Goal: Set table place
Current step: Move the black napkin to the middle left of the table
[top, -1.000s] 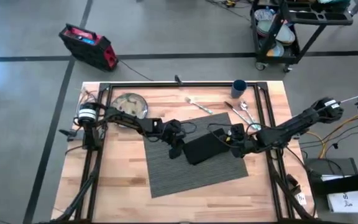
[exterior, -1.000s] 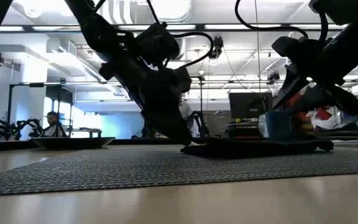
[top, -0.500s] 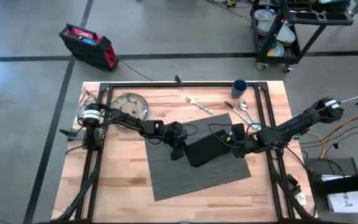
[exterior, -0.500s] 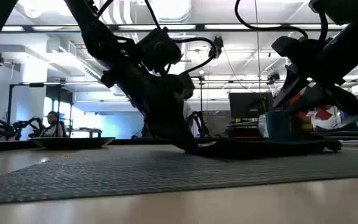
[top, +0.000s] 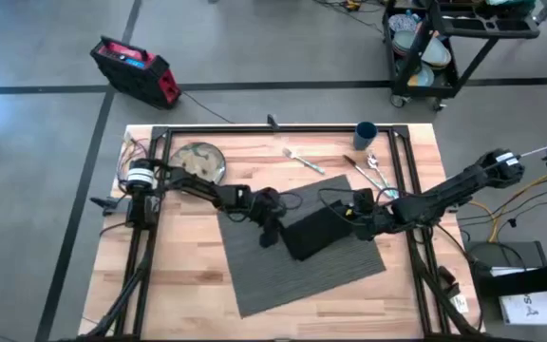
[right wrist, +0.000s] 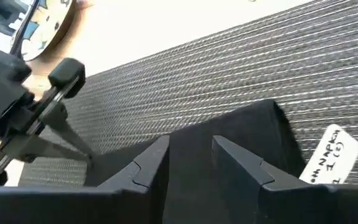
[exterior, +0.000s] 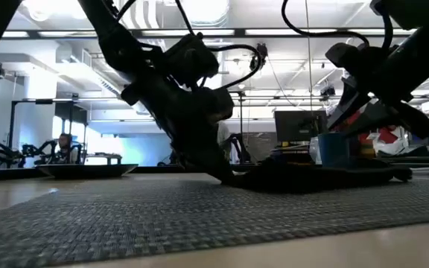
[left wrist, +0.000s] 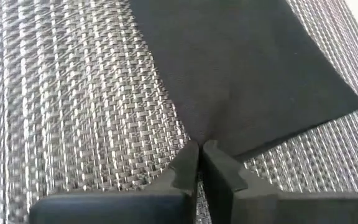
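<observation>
A dark grey ribbed placemat (top: 292, 275) lies askew mid-table, with a black napkin (top: 316, 228) flat on its far part. My left gripper (top: 271, 236) is at the napkin's left edge and shut on it. My right gripper (right wrist: 188, 155) hangs open over the napkin's right part, and black cloth shows between its fingers. A round silvery plate (top: 198, 160) rests at the far left. A fork (top: 304, 160), a knife and spoon (top: 367, 169) and a dark blue cup (top: 365, 133) lie along the far side. My left gripper pinches the napkin's left edge (left wrist: 213, 134) between its two fingertips, coming slanting down from the table's left. A small pucker runs into the cloth from the tips; the rest of the napkin lies flat on the placemat. My right gripper: I cannot tell whether its fingers touch the napkin.
Black metal rails (top: 160, 190) run along the table's left, right and far sides. A white label (right wrist: 331, 155) lies beside the napkin. Bare wood shows near the front edge (top: 188, 304). A red case and a cart stand on the floor beyond the table.
The placemat has turned on the table, its near-left corner swinging toward the near edge, and the napkin has ridden along with it. My left gripper, shut throughout, has edged a little toward the table's right. My right gripper has kept still.
</observation>
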Available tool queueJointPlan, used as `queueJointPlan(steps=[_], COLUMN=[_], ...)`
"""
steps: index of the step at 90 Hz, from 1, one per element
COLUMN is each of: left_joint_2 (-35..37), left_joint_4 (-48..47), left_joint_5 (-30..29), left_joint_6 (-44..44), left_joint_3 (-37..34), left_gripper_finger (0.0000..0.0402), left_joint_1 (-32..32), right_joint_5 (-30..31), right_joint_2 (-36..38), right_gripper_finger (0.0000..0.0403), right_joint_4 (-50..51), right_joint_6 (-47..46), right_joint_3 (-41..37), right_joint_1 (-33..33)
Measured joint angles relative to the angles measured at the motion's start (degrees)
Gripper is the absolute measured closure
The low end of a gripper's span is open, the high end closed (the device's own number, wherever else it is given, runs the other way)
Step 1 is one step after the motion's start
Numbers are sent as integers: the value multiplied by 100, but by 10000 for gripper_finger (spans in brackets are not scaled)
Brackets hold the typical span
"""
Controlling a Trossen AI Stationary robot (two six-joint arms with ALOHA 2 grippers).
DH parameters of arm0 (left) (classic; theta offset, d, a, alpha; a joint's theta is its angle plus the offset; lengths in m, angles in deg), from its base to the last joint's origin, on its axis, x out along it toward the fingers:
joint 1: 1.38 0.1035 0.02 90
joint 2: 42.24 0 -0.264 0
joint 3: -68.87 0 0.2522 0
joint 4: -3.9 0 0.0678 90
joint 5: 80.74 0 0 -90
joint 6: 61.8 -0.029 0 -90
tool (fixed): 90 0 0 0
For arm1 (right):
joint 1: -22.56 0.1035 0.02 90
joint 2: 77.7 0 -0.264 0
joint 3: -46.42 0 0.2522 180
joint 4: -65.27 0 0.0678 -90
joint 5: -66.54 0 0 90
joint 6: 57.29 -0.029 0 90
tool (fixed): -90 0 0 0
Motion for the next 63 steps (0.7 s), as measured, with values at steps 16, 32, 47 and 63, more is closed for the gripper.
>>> queueJointPlan(steps=[16,32,47,63], left_joint_2=[457,818,1074,1390], left_joint_4=[-399,-1217,-2514,-4025], left_joint_5=[6,193,9,-174], left_joint_6=[-51,-211,-368,-495], left_joint_3=[17,15,-9,-26], left_gripper_finger=[401,401,401,402], left_joint_1=[43,36,38,30], right_joint_5=[52,52,52,50], right_joint_2=[0,0,0,0], right_gripper_finger=[311,319,324,322], right_joint_4=[13,13,5,5], right_joint_6=[2,-46,32,173], right_joint_3=[0,0,15,15], right_joint_1=[0,0,0,0])
